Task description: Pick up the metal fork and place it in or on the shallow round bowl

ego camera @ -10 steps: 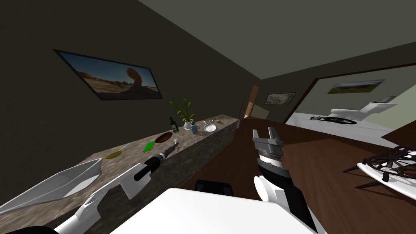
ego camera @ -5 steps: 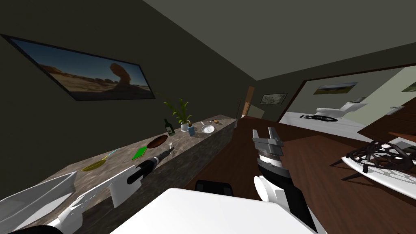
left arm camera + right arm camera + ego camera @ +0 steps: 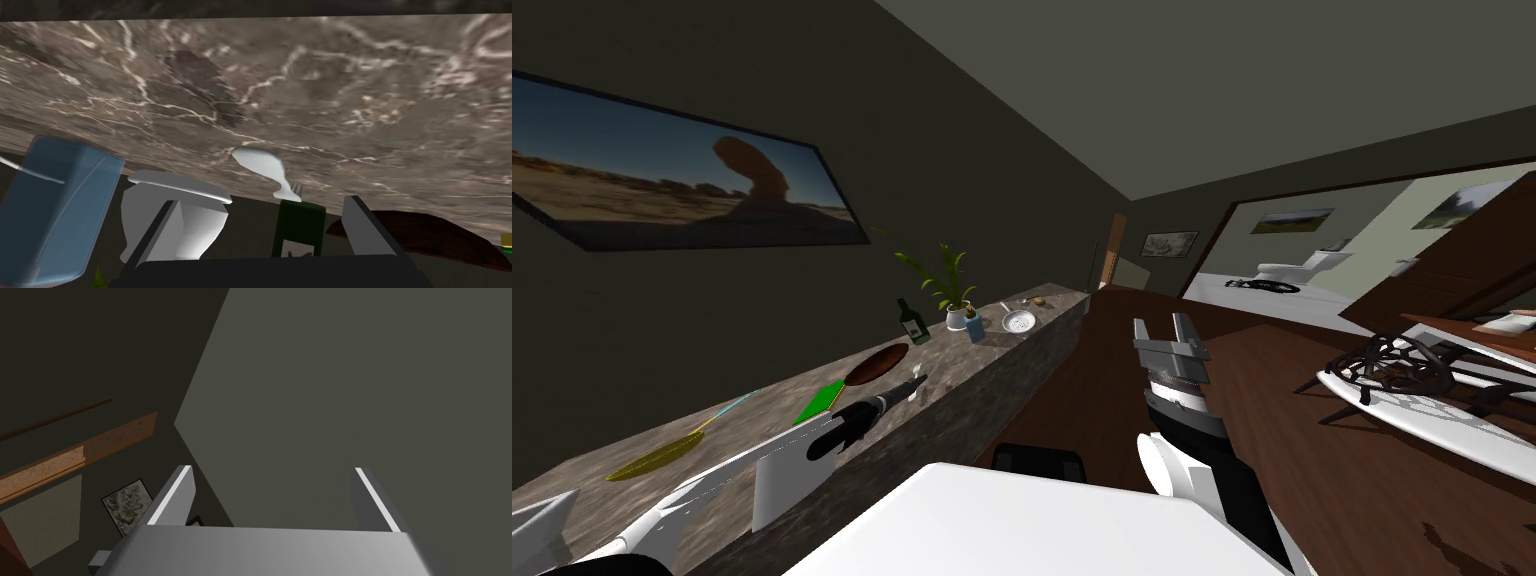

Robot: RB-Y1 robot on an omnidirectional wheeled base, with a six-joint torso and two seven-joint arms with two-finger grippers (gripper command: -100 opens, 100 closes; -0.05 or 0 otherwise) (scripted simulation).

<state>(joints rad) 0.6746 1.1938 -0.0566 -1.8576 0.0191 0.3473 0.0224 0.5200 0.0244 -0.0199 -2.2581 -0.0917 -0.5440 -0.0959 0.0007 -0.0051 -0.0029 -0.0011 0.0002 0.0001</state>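
I am at the reach-and-grasp step. My left gripper (image 3: 260, 200) hovers over the marbled counter (image 3: 350, 90) with its fingers spread and nothing between them. The fork (image 3: 261, 164), drawn pale grey, lies flat on the stone just ahead of the fingers, roughly on their centre line, with its tines towards the wall side. It is not yet held.

I judge the next move to be a low descent that straddles the handle, then a close. The fork is thin and flat on the stone, so the blades must come nearly down to the surface without scraping it.

Along the counter from the left lie a yellow-green long-handled utensil (image 3: 652, 461) and a flat green square (image 3: 821, 401), both clear of my path. The shallow brown bowl (image 3: 877, 364) sits just beside the fork on the wall side, so the carry looks short.

Further along stand a green bottle (image 3: 912, 323), a potted plant (image 3: 957, 316), a blue box (image 3: 974, 329) and a white pan (image 3: 1019, 321). They are near enough to mind if I overshoot.

My right gripper (image 3: 1160, 325) is raised over the floor, well apart from the counter, with its fingers spread and empty.
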